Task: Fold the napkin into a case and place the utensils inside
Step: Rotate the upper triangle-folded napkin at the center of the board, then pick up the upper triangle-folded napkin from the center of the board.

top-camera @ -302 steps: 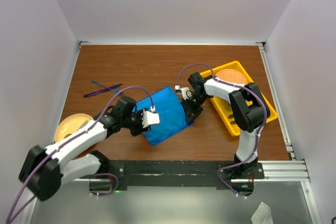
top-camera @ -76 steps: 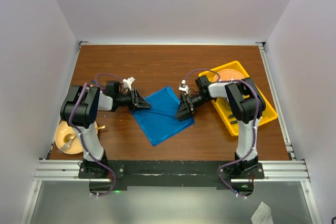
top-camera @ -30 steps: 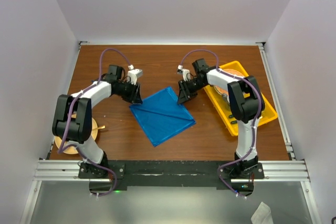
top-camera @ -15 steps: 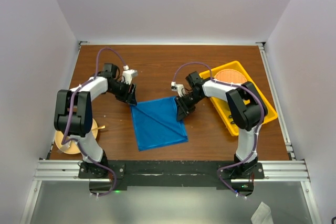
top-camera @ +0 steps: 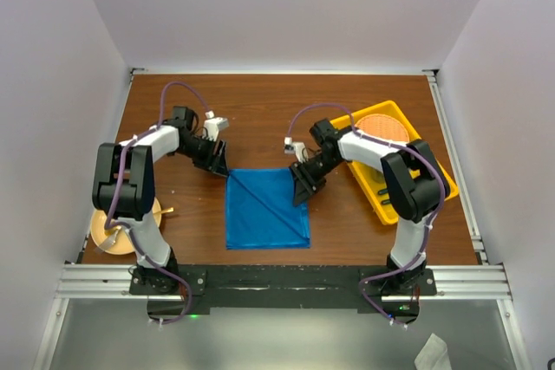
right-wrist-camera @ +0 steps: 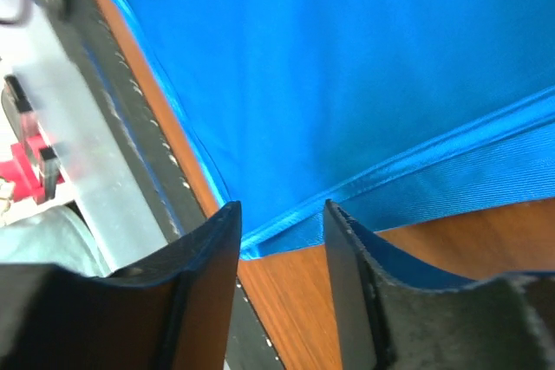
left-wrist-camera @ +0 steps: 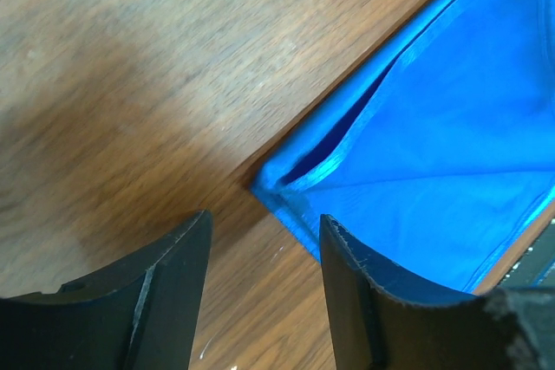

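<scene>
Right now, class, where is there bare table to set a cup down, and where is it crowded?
Bare wood along the far edge of the table, and between the napkin and the plate. Crowded: the napkin's far corners, at the left pincer and right pincer, and the yellow tray.

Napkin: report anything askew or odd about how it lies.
The napkin lies flat and square to the table edge. One oddity: at its far left corner, the layers gape slightly instead of lying flush.

Top camera looks straight down; both wrist cameras closely share the napkin (top-camera: 267, 210).
</scene>
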Motion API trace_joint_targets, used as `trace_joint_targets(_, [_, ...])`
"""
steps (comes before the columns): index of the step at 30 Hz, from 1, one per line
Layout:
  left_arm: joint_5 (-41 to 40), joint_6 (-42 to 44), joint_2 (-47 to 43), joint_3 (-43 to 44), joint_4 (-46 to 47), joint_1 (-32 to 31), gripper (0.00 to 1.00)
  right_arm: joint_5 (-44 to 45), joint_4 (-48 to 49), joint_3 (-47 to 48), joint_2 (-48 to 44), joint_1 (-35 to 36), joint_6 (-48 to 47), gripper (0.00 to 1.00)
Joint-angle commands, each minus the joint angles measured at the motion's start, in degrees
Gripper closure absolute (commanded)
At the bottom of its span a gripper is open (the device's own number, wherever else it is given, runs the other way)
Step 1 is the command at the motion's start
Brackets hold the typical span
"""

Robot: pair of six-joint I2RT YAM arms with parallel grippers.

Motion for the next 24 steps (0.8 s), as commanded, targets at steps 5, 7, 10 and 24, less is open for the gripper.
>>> trace_joint_targets(5, [5.43,-2.53,3.33,4.50,2.78,0.43,0.43,-1.23,-5.19,16.65,3.08,-8.74,1.15,0.29])
trace_joint_targets(7, [5.26,-2.88,3.68,4.76,2.95,0.43,0.44,2.02,-4.67,18.16,5.01,-9.55,2.56,0.23])
trace_joint_targets(10, [4.90,-3.50,4.65,5.03,3.66,0.43,0.46,6.15,-3.79,20.88,7.82,-10.25,4.41,0.14])
trace_joint_targets(24, [5.61,-2.88,6.50,5.12,3.48,0.43,0.60,0.72,-5.01,25.02,18.28,-10.17,2.13,0.23])
